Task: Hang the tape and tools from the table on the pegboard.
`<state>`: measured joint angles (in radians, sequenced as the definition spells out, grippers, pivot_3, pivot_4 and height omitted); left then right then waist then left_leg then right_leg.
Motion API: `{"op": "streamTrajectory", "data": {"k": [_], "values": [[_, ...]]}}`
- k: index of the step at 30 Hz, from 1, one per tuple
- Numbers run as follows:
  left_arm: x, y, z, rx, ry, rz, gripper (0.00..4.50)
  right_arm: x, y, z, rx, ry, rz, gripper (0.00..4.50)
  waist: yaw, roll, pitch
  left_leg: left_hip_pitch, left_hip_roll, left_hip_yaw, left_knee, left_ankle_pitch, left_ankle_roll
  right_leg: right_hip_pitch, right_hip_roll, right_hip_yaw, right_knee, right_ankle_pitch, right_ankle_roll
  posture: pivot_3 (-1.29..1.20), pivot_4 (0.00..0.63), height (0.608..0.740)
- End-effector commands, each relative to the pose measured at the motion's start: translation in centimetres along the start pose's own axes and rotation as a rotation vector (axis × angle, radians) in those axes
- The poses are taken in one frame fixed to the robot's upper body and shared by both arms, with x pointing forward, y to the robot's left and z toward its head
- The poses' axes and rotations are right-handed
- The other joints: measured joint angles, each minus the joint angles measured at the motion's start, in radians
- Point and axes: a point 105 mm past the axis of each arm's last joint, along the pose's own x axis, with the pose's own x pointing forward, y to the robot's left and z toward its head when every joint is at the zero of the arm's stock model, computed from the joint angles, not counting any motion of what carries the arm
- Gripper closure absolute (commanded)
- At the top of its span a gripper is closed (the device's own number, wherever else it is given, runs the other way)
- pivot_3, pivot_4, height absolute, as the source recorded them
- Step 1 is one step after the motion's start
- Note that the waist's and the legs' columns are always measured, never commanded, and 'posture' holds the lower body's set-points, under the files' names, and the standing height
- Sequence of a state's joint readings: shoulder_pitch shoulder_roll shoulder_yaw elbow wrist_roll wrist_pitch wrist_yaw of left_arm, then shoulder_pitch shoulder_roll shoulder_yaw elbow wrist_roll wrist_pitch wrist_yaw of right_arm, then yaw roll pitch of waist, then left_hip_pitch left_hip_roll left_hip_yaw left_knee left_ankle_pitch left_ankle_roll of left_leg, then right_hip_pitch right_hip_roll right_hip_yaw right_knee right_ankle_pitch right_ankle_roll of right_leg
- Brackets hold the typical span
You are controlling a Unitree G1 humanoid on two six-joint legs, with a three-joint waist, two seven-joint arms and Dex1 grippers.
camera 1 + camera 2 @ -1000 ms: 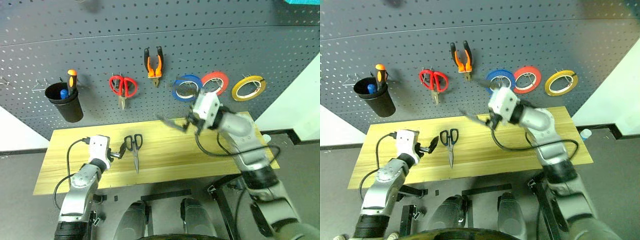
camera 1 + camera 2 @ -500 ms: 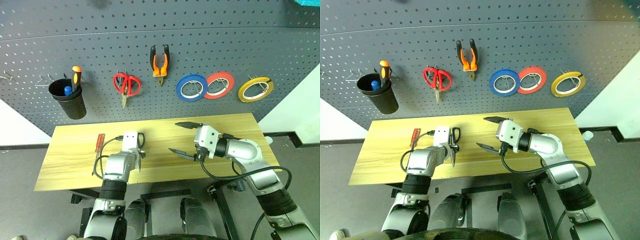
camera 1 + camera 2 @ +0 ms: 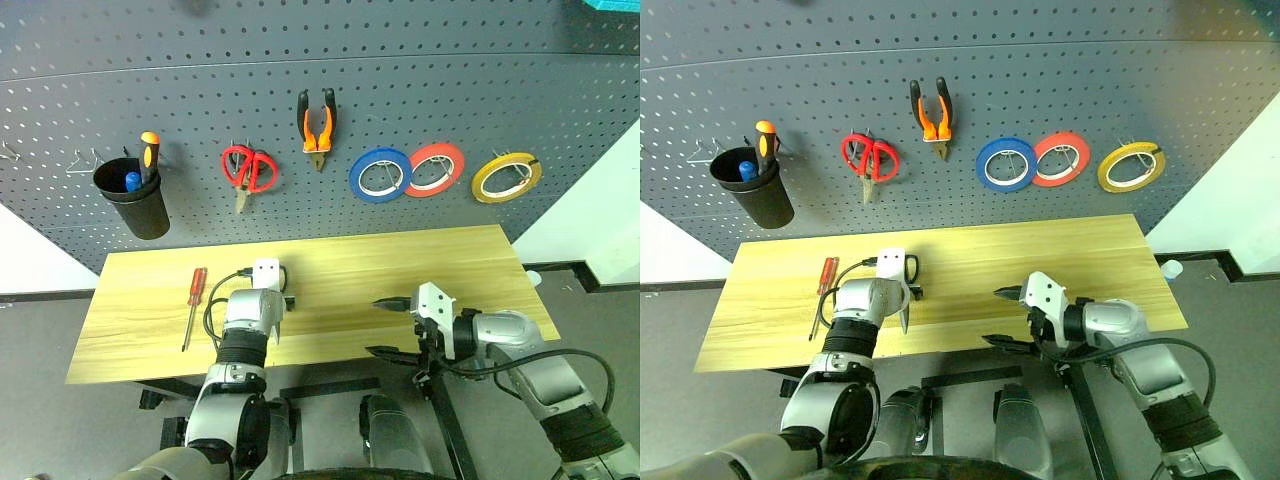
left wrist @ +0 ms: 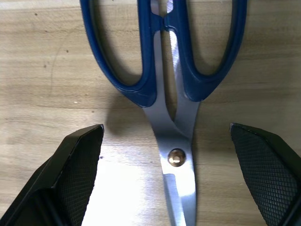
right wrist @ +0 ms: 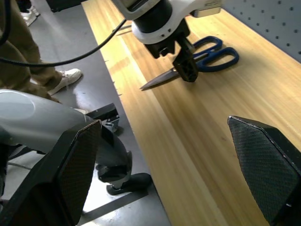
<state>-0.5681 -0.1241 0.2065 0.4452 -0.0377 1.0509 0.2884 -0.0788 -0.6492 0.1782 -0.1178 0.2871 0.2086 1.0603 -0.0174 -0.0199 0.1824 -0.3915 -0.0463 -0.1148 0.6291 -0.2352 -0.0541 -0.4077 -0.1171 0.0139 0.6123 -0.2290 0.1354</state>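
The left pincer [image 4: 171,188] hangs spread over the scissors [image 4: 164,94], which lie flat near the middle of the worktop [image 3: 420,270], pivot between its fingers. Best to sink straight and squeeze just below the handles. The right pincer [image 3: 392,325], spread and empty, waits at the front edge.

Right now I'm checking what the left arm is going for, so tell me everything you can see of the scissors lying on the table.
The scissors lie flat on the light wood table, blades shut. Two dark blue handle loops, plastic by the look, join bright steel blades at a brass-coloured pivot rivet. The left pincer hangs over them, its black fingers spread wide to either side of the pivot, clear of the metal. Apart from the tabletop, nothing touches them.
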Motion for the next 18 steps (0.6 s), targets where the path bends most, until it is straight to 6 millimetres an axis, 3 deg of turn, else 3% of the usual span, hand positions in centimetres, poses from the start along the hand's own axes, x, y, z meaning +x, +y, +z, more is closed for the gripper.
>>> {"op": "streamTrajectory", "data": {"k": [1, 9, 15, 18], "values": [[0.0, 0.1, 0.5, -0.058, -0.007, -0.007, 0.97, -0.4, -0.3, 0.6, -0.024, -0.021, -0.014, 0.0, 0.0, 0.0, 0.0, 0.0, 0.0, 0.0, 0.0, 0.0, 0.0, 0.0, 0.0, 0.0, 0.0, 0.0, 0.0, -0.1, 0.136, 0.74], [0.1, 0.4, 0.7, -0.101, -0.004, 0.005, 3.67, -0.1, -0.5, 0.8, -0.037, -0.029, -0.023, 0.0, 0.0, 0.0, 0.0, 0.0, 0.0, 0.0, 0.001, 0.0, 0.0, 0.0, 0.0, 0.0, 0.0, 0.0, 0.001, -0.1, 0.13, 0.74], [-0.1, 1.3, 1.3, -0.092, -0.029, 0.012, 3.73, 0.1, -0.8, 2.0, -0.074, -0.067, -0.03, 0.0, -0.002, 0.0, 0.0, 0.0, 0.0, 0.0, 0.001, 0.0, 0.0, 0.001, 0.0, 0.0, 0.0, 0.001, 0.001, -0.1, 0.127, 0.74], [-1.1, 2.2, 3.0, -0.058, -0.174, -0.036, 3.73, 0.3, -1.4, 4.6, -0.111, -0.178, -0.058, 0.0, -0.009, 0.0, 0.0, 0.0, 0.0, 0.0, 0.001, 0.0, 0.0, 0.0, 0.0, 0.0, 0.0, 0.001, 0.001, -0.1, 0.124, 0.74]]}}
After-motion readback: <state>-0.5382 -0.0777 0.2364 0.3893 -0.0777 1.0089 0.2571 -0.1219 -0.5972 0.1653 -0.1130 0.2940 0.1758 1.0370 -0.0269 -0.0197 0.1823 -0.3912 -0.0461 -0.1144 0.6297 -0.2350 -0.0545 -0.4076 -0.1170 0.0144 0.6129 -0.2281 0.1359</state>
